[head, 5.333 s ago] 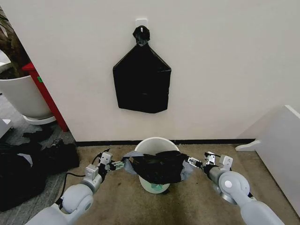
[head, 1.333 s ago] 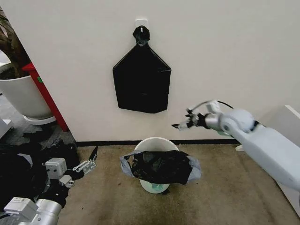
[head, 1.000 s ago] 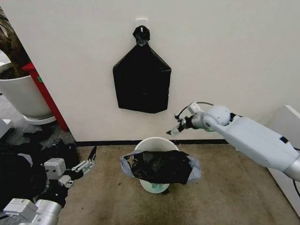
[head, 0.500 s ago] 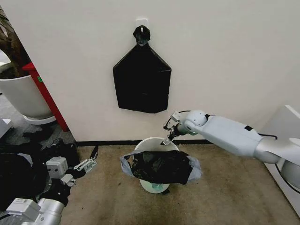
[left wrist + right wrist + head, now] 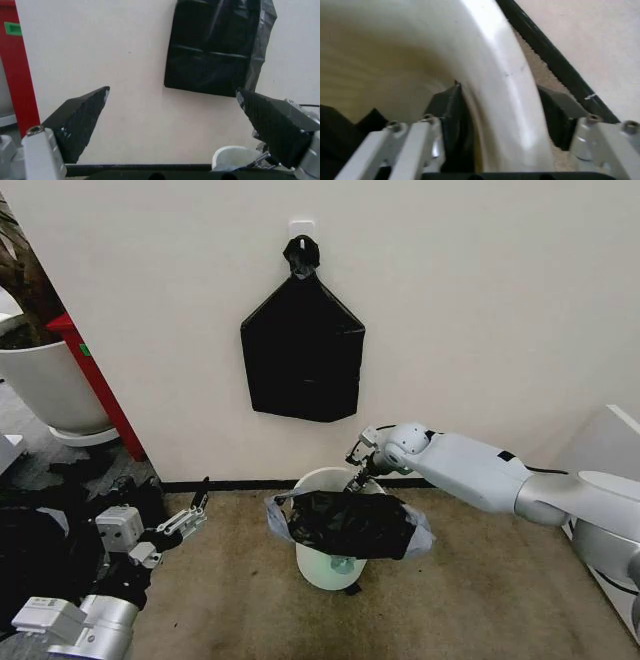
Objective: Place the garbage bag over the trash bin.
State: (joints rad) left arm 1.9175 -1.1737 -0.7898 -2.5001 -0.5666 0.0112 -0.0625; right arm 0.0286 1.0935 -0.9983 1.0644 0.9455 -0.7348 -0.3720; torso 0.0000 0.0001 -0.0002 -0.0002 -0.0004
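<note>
The trash bin [image 5: 318,568] stands on the carpet by the wall, a small white bucket. The crinkly black garbage bag [image 5: 345,525] is stretched across its front rim, with grey corners sticking out on both sides. My right gripper [image 5: 357,478] is at the bin's back rim. In the right wrist view this gripper [image 5: 498,90] straddles the white rim [image 5: 500,75], one finger inside and one outside, closing on it; black bag [image 5: 340,127] shows inside. My left gripper [image 5: 198,505] hangs open at the lower left, well away from the bin, its fingers [image 5: 80,116] spread wide.
A flat black bundle of bags [image 5: 303,360] hangs on the wall above the bin. A large white plant pot [image 5: 45,380] and a red stand [image 5: 95,385] are at the left. Black clutter [image 5: 60,540] lies on the floor. White furniture [image 5: 600,500] stands at the right.
Both grippers let go of the bag's corners. The left arm drew back to the lower left. The right arm rose, then swung down to the back rim; bin and bag shifted slightly.
</note>
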